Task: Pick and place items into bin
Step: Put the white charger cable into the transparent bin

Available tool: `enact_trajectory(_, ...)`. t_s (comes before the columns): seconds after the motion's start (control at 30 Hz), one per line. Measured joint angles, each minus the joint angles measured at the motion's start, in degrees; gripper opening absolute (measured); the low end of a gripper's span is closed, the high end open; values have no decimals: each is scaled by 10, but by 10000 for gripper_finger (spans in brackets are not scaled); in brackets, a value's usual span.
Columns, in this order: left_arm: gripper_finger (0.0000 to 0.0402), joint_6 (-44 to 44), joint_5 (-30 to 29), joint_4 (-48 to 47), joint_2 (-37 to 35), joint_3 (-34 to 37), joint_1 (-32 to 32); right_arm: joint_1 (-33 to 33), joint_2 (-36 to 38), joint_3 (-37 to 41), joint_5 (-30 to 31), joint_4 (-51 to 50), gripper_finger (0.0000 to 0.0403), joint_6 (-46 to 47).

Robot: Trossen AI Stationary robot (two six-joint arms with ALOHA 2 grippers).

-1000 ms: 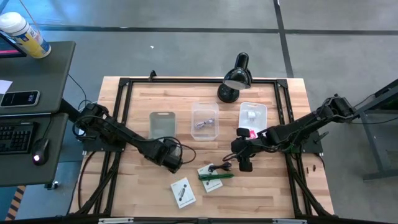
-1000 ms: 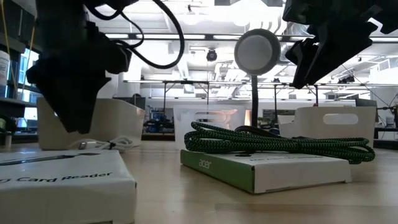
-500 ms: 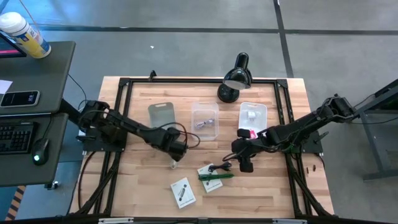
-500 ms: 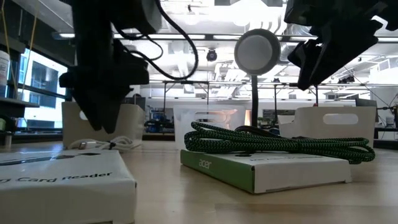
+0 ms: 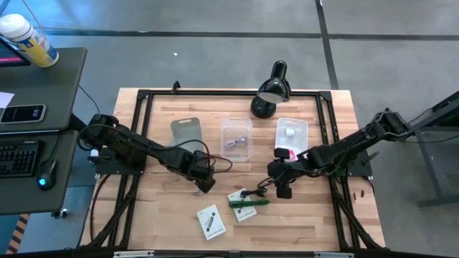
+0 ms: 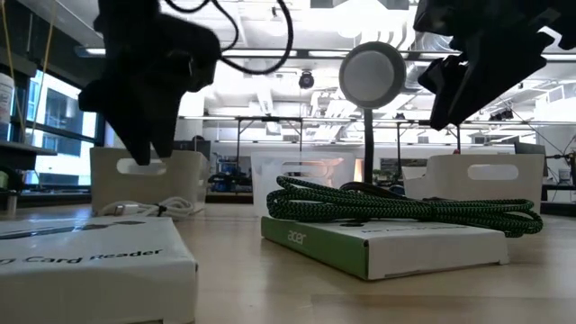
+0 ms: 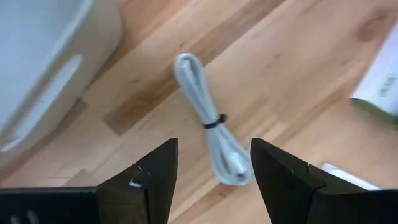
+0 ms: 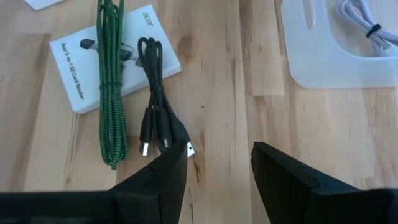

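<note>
My left gripper (image 5: 205, 180) (image 7: 213, 163) is open and hovers above a bundled white cable (image 7: 208, 119) (image 6: 148, 210) that lies flat on the wood, touching nothing. My right gripper (image 5: 282, 186) (image 8: 219, 163) is open above a black cable (image 8: 155, 106) (image 5: 254, 192). That cable lies beside a white card (image 8: 112, 59) (image 5: 244, 203) with a green braided cable (image 8: 111, 81) (image 6: 405, 205) resting on top. A second white card (image 5: 210, 221) lies near the near edge. A pink piece (image 5: 282, 153) lies by the right bin.
Three pale bins stand in a row: left (image 5: 187, 136), middle (image 5: 236, 138) holding a white cable, right (image 5: 291, 133) holding small bits. A black desk lamp (image 5: 271, 89) stands at the far edge. A black frame (image 5: 143, 129) borders the table.
My left gripper has shifted toward the table's right and risen a little, so the white cable now shows beside it in the high view. The left bin has slid slightly toward the far edge.
</note>
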State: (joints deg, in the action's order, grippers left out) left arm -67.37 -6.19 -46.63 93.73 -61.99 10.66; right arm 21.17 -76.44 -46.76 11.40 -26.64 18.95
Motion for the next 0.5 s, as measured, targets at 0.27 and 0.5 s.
enact_trajectory(0.27,197,-8,-19,31,34,0,29,0,0,0,0,4,169,-10)
enact_trajectory(0.5,268,-6,-19,54,66,0,29,0,0,0,0,9,169,-9)
